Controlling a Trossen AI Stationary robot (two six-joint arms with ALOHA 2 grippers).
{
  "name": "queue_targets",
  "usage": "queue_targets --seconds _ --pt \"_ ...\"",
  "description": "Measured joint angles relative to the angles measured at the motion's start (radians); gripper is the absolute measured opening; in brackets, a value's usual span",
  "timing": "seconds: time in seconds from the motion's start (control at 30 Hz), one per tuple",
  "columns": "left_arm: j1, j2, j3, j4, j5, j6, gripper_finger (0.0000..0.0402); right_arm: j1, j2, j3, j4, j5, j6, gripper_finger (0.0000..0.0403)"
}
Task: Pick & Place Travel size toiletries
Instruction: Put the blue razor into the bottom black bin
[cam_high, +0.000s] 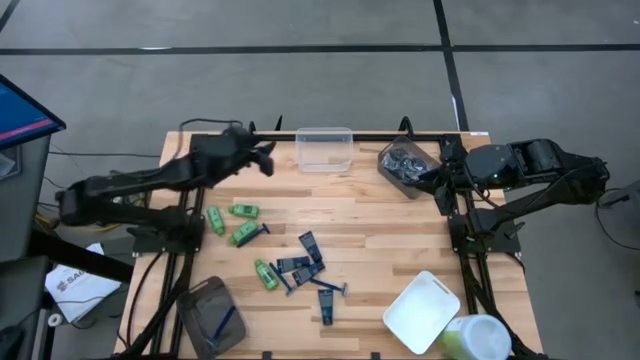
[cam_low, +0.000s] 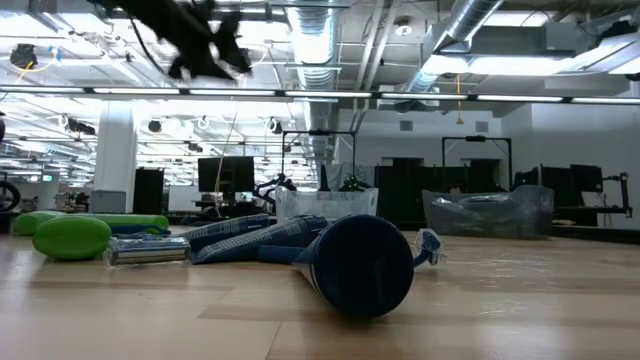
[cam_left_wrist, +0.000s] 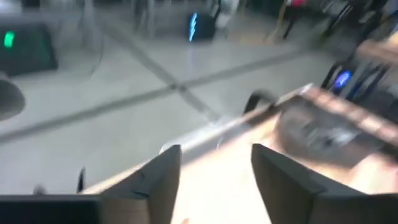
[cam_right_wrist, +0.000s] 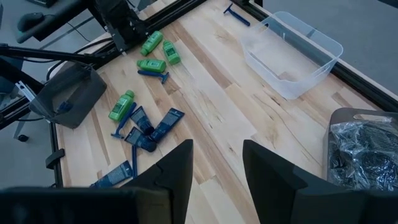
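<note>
Wooden slats make up the bench (cam_high: 380, 230), seen from above with grey floor all round. Taking the clear tub (cam_high: 324, 148) at its far edge as landmark: the left gripper (cam_high: 262, 155) hangs just beside the tub, on the left arm's side, carrying nothing. The toiletries lie well away from the tub toward the near edge: green mini bottles (cam_high: 243, 211), navy tubes (cam_high: 310, 245) and blue razors (cam_high: 330, 287) in a loose scatter. A grey tub (cam_high: 212, 315) holding one razor and a white tub (cam_high: 421, 312) sit at the near corners. The right gripper (cam_high: 440, 178) waits beside a bagged dark tub (cam_high: 405, 165), on the far side of the clear tub from the left arm.

At bench level, a navy tube's round end fills the middle, with a green bottle off to one side; the left gripper (cam_low: 205, 50) is raised high above them.

From the left wrist, the fingers (cam_left_wrist: 155, 180) stand apart, released and empty, though motion blurs the rest.

From the right wrist, the fingers (cam_right_wrist: 174, 168) are parted around nothing, with a razor (cam_right_wrist: 236, 15) lying just beyond the clear tub.

Judging the next pick: I would choose an outlying bottle rather than the overlapped tubes, come down square across its narrow width, and close fully before lifting.
</note>
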Motion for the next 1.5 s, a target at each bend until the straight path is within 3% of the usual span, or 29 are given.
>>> queue_targets --seconds 0.13,0.37,0.7,0.87,0.97,1.13,1.23,1.37,1.5 --pt "0.102 0.153 0.006 -0.052 0.066 -0.063 0.0233 0.000 0.000 0.000 0.000 0.000 0.000 0.0133" --pt "0.240 0.351 0.135 -0.434 0.072 -0.135 0.0226 0.000 0.000 0.000 0.000 0.000 0.016 0.0134" --pt "0.433 0.451 0.142 -0.432 0.231 -0.339 0.0223 0.000 0.000 0.000 0.000 0.000 0.007 0.0134" --pt "0.458 0.465 0.142 -0.430 0.217 -0.424 0.0216 0.000 0.000 0.000 0.000 0.000 0.002 0.0134" --pt "0.458 0.470 0.142 -0.408 0.263 -0.474 0.0208 0.000 0.000 0.000 0.000 0.000 0.000 0.0134" --pt "0.414 0.462 0.142 -0.212 0.420 -0.201 0.0196 0.000 0.000 0.000 0.000 0.000 -0.002 0.0134" --pt "0.403 0.455 0.186 -0.155 0.451 -0.102 0.0189 0.000 0.000 0.000 0.000 0.000 -0.004 0.0134" --pt "0.424 0.472 0.297 -0.233 0.468 0.078 0.0178 0.000 0.000 0.000 0.000 0.001 -0.004 0.0134" --pt "0.451 0.512 0.408 -0.461 0.468 0.246 0.0173 0.000 0.001 0.000 0.000 0.001 -0.003 0.0134"
